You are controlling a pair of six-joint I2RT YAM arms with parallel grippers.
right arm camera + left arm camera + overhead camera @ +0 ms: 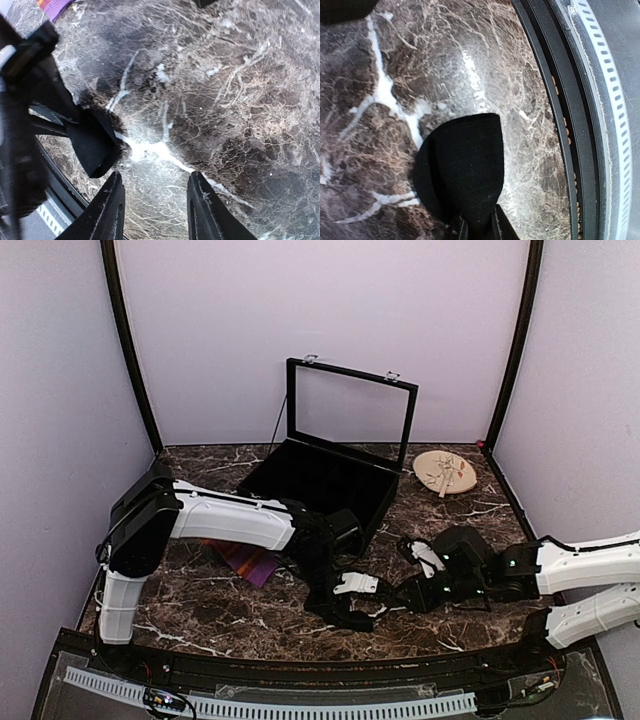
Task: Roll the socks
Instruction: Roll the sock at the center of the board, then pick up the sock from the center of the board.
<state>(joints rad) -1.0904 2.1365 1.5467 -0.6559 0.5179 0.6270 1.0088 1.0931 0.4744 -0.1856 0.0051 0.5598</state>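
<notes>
- While the left pincer (479, 231) grasps the black sock (462, 165) near the tabletop's (445, 60) front edge, keep it taut.
- Let the right pincer (156, 177), released, catch its free end.
- Leave the striped sock (246, 562) by the left arm (230, 520).

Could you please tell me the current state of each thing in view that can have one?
left gripper: shut on the black sock.
right gripper: fingers open, nothing between them.
black sock: pinched at one end, not rolled.
striped sock: lying loose, partly hidden, not rolled.
display case: lid open, standing upright.
</notes>
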